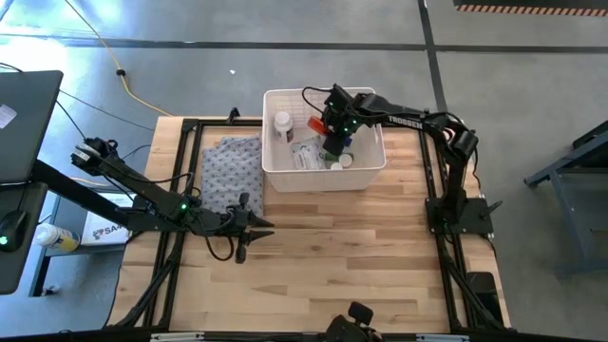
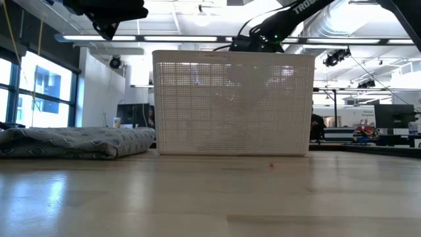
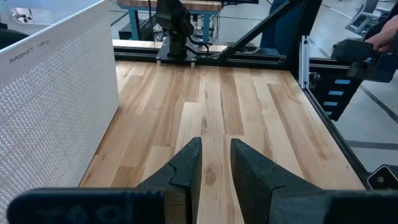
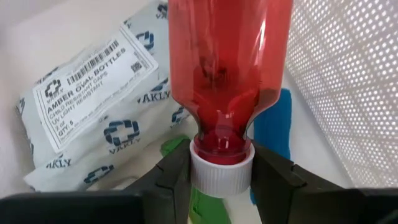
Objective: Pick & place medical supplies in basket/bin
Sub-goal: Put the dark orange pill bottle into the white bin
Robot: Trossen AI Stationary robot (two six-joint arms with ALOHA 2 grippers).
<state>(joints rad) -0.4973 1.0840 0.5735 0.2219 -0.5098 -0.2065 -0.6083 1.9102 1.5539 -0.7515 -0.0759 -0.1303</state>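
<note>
The white slotted basket (image 1: 323, 176) stands at the table's far middle; it also shows in the low view (image 2: 233, 105). My right gripper (image 1: 335, 141) reaches down into it, shut on the red white-capped bottle (image 4: 230, 62). Beneath the bottle, on the basket floor, lie a white labelled packet (image 4: 93, 106), a blue block (image 4: 273, 130) and a green tube (image 4: 177, 146). A white pill bottle (image 1: 282, 123) stands in the basket's left part. My left gripper (image 3: 216, 155) waits over the table left of centre, narrowly open, touching nothing. My right gripper pinches the red bottle's white cap (image 4: 221, 168) between its two fingers, one finger (image 4: 174, 174) on each side. The fingers come from above, pointing down. The red body sticks out sideways from the cap, over the packet. Whether its base rests on anything I cannot tell.
A folded grey patterned cloth (image 1: 231, 171) lies left of the basket, also seen in the low view (image 2: 72, 141). Bare wooden tabletop (image 1: 361, 247) spreads across the near half. A black frame (image 1: 432, 171) borders the table. The basket wall (image 4: 348, 93) stands close beside the bottle.
</note>
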